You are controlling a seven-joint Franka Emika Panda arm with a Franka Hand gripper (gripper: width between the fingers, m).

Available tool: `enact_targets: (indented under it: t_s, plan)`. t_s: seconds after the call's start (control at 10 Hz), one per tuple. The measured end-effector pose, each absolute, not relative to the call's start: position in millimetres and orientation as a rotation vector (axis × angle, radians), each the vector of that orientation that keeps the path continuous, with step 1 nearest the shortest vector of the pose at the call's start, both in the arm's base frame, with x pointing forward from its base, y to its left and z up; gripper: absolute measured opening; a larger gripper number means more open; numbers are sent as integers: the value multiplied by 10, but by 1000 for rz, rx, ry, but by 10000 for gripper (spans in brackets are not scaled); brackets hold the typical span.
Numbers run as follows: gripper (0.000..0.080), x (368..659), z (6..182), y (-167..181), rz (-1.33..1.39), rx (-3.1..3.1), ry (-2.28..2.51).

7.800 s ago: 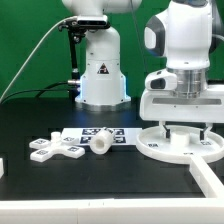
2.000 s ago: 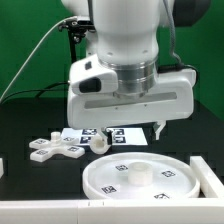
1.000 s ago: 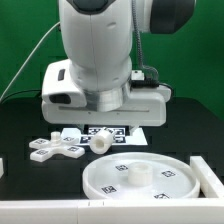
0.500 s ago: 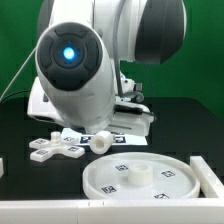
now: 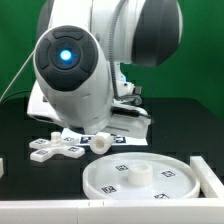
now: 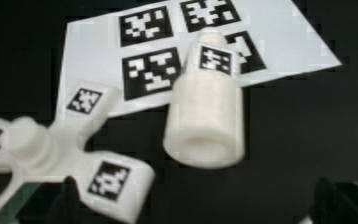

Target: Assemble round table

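Note:
The white cylinder leg lies on its side on the black table, partly over the marker board. The cross-shaped foot with its tags lies right beside it. My gripper hovers above them, open and empty; only its dark fingertips show at the frame corners. In the exterior view the leg and the foot lie at the left. The large rimmed round disc lies flat at the front. The arm's body hides the fingers there.
The marker board lies behind the leg. A white block stands at the exterior view's right edge, next to the disc. A white rail runs along the front edge. The robot base stands behind.
The disc, seen at the right earliest, now lies at the front. The arm has swung from over it to the exterior view's left, above the leg and foot. Little movement in the last half second.

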State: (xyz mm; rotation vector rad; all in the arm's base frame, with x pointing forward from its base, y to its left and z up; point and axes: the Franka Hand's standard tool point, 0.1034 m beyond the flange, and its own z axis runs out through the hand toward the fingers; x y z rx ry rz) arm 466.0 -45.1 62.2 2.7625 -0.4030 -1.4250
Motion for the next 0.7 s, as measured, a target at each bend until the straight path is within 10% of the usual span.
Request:
enact_targets:
  t_s: [0.7]
  plan:
    - [649, 4343, 497, -196, -1407, 2755, -406]
